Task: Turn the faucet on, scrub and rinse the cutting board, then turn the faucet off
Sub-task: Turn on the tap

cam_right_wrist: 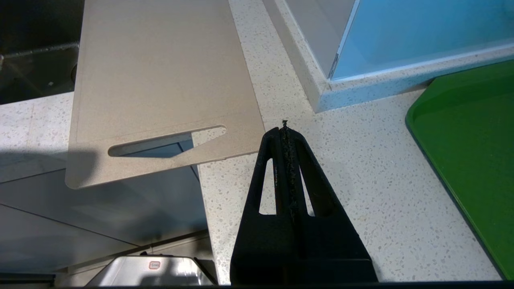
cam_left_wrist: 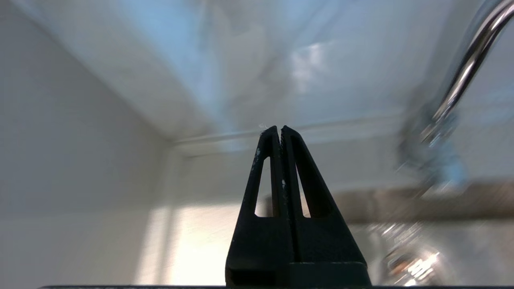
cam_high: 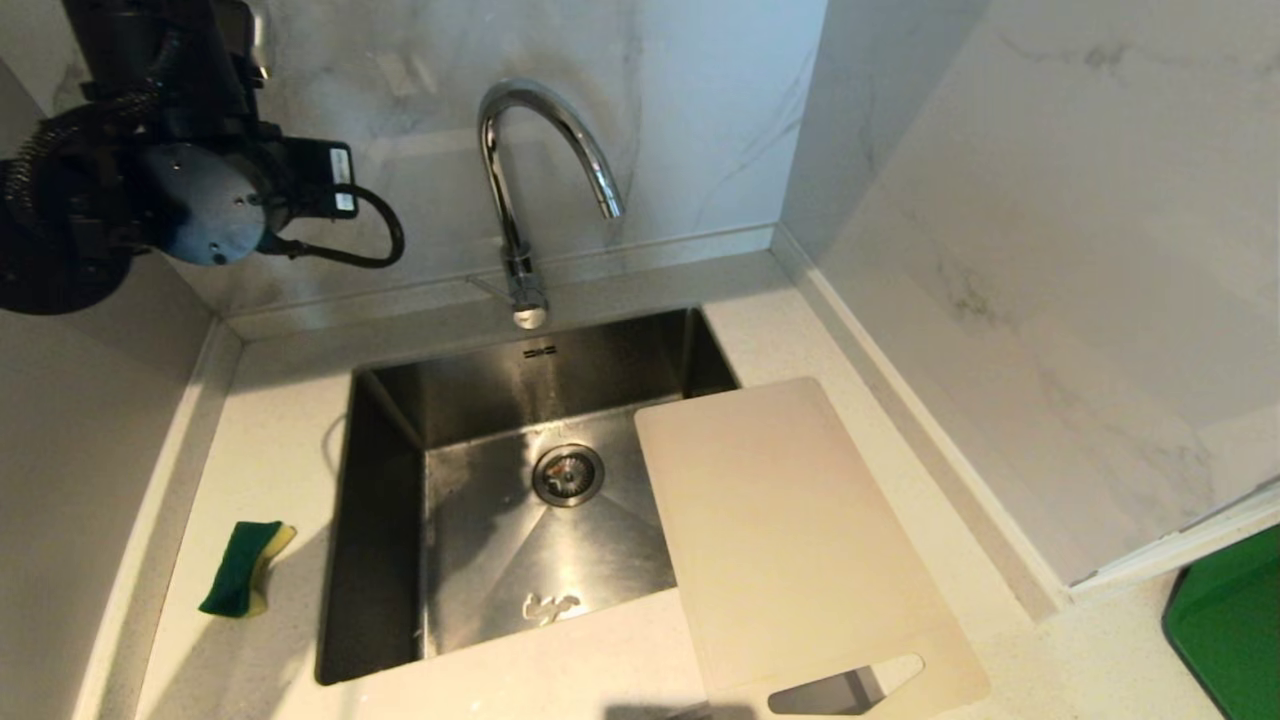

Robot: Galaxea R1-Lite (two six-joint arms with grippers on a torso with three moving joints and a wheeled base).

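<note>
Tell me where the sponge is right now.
In the head view, the green-and-yellow sponge lies on the countertop to the left of the sink, near its front corner, across the basin from the cutting board.

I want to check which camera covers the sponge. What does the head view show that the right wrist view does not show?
Only the head view shows the faucet, the green-and-yellow sponge on the counter left of the sink, the drain and the raised left arm. Only the right wrist view shows the right claw, shut, above the counter. Both show the cutting board overhanging the counter's front edge and the green tray.
</note>
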